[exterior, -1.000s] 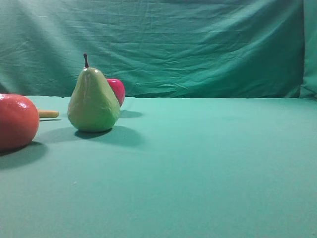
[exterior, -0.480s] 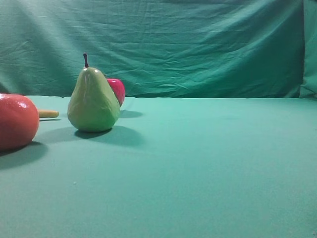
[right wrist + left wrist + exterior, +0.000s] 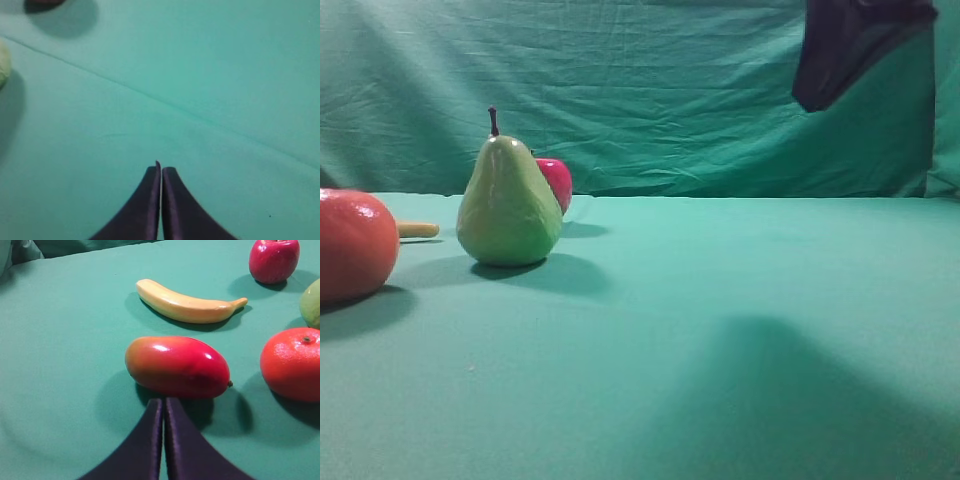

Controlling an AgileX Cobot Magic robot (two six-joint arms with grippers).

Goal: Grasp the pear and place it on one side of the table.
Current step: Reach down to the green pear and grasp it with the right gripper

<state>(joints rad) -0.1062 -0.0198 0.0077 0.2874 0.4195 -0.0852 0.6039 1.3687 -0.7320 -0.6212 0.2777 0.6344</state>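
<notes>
While the pear (image 3: pixel 508 205) stands upright on the table (image 3: pixel 720 300) at left of the exterior high view, stem up, nothing touches it. Red apple (image 3: pixel 557 182) sits just behind it, partly hidden by the pear's right shoulder. Large orange-red round fruit (image 3: pixel 353 244) at the left edge, nearer the camera, apart from the pear. Tip of a banana (image 3: pixel 417 230) shows between those two, farther back.

Right gripper (image 3: pixel 817 100): dark shape hanging in the upper right corner, high above the cloth and well apart from the pear; broad soft shadow on the table below it. From the right wrist view its fingers (image 3: pixel 172 210) are pressed together, only a hairline between them, nothing held; bare teal cloth beneath, a sliver of the pear at the left edge.

Left gripper (image 3: pixel 164 402): fingers likewise together, empty, tips just beside a red-yellow mango (image 3: pixel 177 366), over its shadow. Beyond the mango lies the banana; apple at upper right; orange fruit at right; edge of the pear at far right
</notes>
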